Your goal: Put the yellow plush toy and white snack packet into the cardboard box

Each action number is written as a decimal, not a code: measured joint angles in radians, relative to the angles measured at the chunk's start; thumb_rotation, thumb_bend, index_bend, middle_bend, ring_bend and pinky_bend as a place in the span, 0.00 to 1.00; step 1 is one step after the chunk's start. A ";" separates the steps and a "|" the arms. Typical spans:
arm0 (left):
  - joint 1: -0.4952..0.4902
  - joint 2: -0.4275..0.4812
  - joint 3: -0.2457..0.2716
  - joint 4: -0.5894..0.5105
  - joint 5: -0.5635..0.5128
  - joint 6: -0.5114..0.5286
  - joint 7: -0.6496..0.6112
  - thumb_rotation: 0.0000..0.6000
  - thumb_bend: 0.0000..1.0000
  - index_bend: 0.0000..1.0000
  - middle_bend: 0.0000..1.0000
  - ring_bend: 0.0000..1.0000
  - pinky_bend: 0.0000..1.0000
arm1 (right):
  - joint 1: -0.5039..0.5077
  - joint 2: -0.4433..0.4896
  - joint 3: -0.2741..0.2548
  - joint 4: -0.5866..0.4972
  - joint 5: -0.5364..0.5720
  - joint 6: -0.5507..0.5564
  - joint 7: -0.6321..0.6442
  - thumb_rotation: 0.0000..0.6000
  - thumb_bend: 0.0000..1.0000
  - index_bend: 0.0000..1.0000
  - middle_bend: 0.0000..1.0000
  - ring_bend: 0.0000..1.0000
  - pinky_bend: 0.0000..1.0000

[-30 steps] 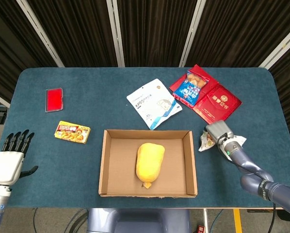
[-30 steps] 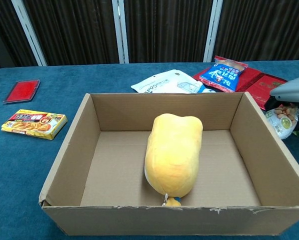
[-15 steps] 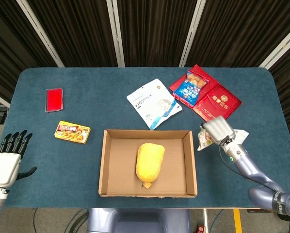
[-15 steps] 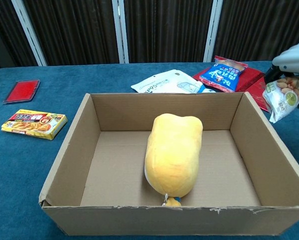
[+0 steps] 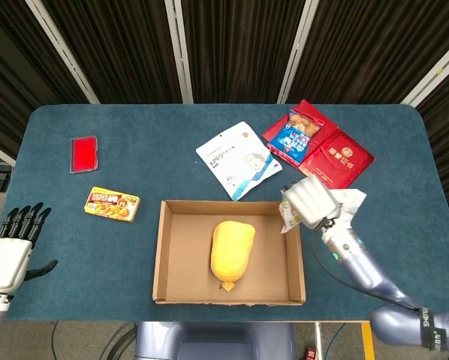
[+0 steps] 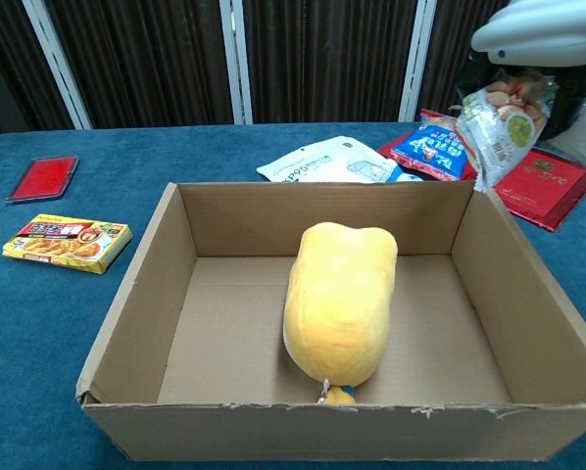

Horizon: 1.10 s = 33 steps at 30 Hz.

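Note:
The yellow plush toy lies inside the open cardboard box, near its middle. My right hand holds the white snack packet in the air above the box's far right corner; the packet hangs down from the fingers. At the table's lower left edge, my left hand stays open and holds nothing; the chest view does not show it.
Behind the box lie a white mask pouch, a blue snack bag and red packets. A yellow food box and a red case sit at the left.
My right hand has lifted the white snack packet off the table and carried it left, from beside the box's right wall to above its far right corner. The left hand stayed put.

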 measured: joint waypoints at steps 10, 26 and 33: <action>-0.003 0.012 0.022 0.011 0.030 -0.009 -0.035 1.00 0.04 0.00 0.00 0.00 0.00 | 0.110 -0.208 -0.052 -0.128 0.155 0.180 -0.248 1.00 0.22 0.19 0.34 0.45 0.70; -0.001 0.024 0.028 0.016 0.051 0.005 -0.084 1.00 0.04 0.00 0.00 0.00 0.00 | 0.175 -0.273 -0.117 -0.255 0.363 0.424 -0.388 1.00 0.00 0.00 0.00 0.00 0.13; 0.006 0.034 0.031 0.013 0.065 0.027 -0.104 1.00 0.04 0.00 0.00 0.00 0.00 | 0.172 -0.271 -0.177 -0.340 0.329 0.612 -0.486 1.00 0.00 0.00 0.00 0.00 0.13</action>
